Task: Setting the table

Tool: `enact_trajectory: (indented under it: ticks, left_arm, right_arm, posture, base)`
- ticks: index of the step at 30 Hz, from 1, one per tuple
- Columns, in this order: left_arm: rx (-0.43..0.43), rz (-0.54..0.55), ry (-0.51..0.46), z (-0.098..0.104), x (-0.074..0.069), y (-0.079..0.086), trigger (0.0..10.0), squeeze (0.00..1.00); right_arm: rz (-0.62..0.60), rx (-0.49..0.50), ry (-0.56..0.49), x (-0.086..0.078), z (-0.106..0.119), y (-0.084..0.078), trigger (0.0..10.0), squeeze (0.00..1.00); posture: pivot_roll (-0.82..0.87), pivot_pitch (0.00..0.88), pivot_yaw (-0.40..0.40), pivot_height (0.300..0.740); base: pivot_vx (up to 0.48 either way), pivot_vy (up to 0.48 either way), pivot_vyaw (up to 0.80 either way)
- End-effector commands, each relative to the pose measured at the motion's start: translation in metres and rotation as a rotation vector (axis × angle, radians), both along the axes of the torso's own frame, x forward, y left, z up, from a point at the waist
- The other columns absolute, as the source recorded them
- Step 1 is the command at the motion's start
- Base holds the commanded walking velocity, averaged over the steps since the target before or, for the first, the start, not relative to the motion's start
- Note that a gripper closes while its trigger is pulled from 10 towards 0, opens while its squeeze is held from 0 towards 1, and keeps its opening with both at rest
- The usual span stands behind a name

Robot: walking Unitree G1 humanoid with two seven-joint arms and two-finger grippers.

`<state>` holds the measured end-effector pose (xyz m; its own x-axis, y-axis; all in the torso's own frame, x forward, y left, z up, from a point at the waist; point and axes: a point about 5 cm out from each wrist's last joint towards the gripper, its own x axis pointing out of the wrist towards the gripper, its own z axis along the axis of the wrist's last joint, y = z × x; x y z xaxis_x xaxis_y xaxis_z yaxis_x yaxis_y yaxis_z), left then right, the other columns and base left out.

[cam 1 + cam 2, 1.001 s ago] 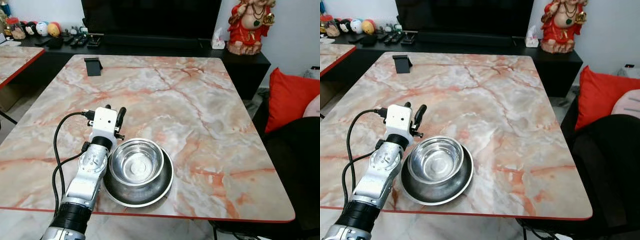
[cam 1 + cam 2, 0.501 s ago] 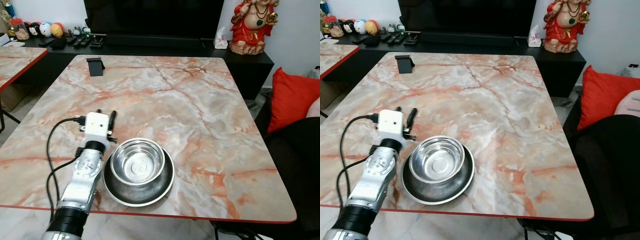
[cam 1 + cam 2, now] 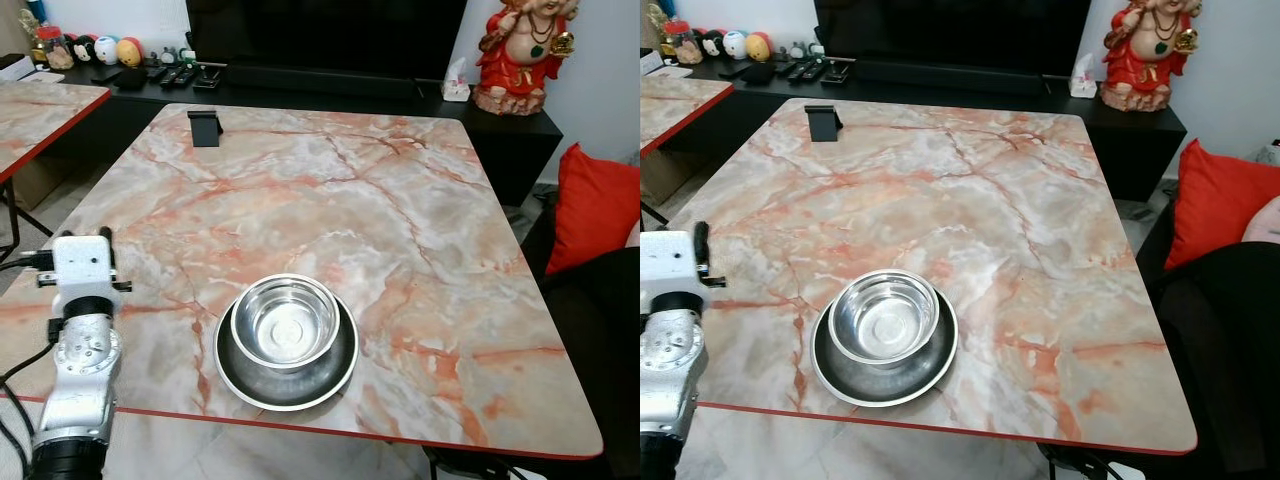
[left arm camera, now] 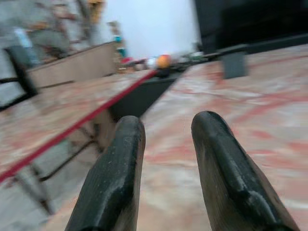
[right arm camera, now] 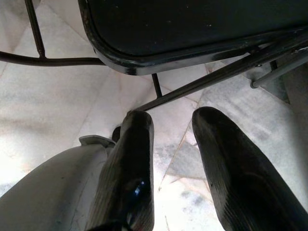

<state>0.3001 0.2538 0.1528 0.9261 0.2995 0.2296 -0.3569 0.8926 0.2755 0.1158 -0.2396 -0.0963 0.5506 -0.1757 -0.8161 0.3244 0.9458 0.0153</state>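
Two steel pieces stacked near the front edge of the marble desk (image 3: pixel 400 200): a small steel bowl (image 3: pixel 285 321) nested upright in a wider steel dish (image 3: pixel 286 346), left of the middle. Well apart to the left, at the near-left corner, the left gripper (image 4: pixel 166 168), jaws narrowly parted and holding nothing, pointing along the desk toward the far side. Down beside a dark chair seat (image 5: pixel 192 29) above the tiled floor (image 5: pixel 48 120), the right gripper (image 5: pixel 171 168), idle, jaws a little apart and empty. At the far left of the desk, a small black stand (image 3: pixel 205 127). Probably light, rigid and slick, both pieces; likely to clatter or slide on the smooth marble if nudged. Best hold judged to be the bowl's rolled rim, one jaw inside and one outside, lifted straight up so the dish beneath stays put.
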Motion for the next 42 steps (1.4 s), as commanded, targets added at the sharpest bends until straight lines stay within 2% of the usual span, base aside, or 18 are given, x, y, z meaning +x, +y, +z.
enact_trajectory:
  ticks: [1, 2, 5, 10, 26, 42]
  left_arm:
    - [-0.007, -0.086, -0.037, 0.009, 0.006, -0.017, 10.0, 0.0]
    - [-0.03, -0.15, -0.038, 0.01, 0.01, -0.029, 10.0, 0.0]
    - [-0.063, -0.233, -0.046, 0.014, 0.015, -0.047, 10.0, 0.0]
    - [-0.066, -0.275, -0.05, 0.017, 0.017, -0.055, 10.0, 0.0]
    - [-0.087, -0.317, -0.065, 0.025, 0.02, -0.06, 10.0, 0.0]
    - [-0.088, -0.316, -0.072, 0.028, 0.02, -0.059, 10.0, 0.0]
  right_arm:
    - [-0.003, -0.003, 0.009, -0.003, -0.001, -0.002, 10.0, 0.0]
    - [-0.005, -0.003, 0.008, -0.003, -0.001, -0.001, 10.0, 0.0]
    - [-0.007, -0.003, 0.009, -0.003, -0.001, -0.001, 10.0, 0.0]
    - [-0.004, -0.001, 0.01, -0.003, -0.001, -0.001, 10.0, 0.0]
    - [0.01, -0.002, 0.018, -0.002, -0.001, -0.002, 10.0, 0.0]
    - [0.025, 0.001, 0.025, -0.002, -0.001, -0.001, 10.0, 0.0]
  posture:
    - [0.13, 0.0, -0.049, 0.715]
    - [0.13, 0.0, -0.049, 0.715]
    - [0.14, 0.0, -0.048, 0.715]
    - [0.13, 0.0, -0.043, 0.715]
    - [0.13, 0.0, -0.043, 0.715]
    - [0.13, 0.0, -0.043, 0.715]
  base:
    - [0.0, 0.0, 0.0]
    - [0.0, 0.0, 0.0]
    - [0.0, 0.0, 0.0]
    - [0.0, 0.364, 0.0]
    - [0.0, 0.45, 0.0]
    - [0.0, 0.376, 0.0]
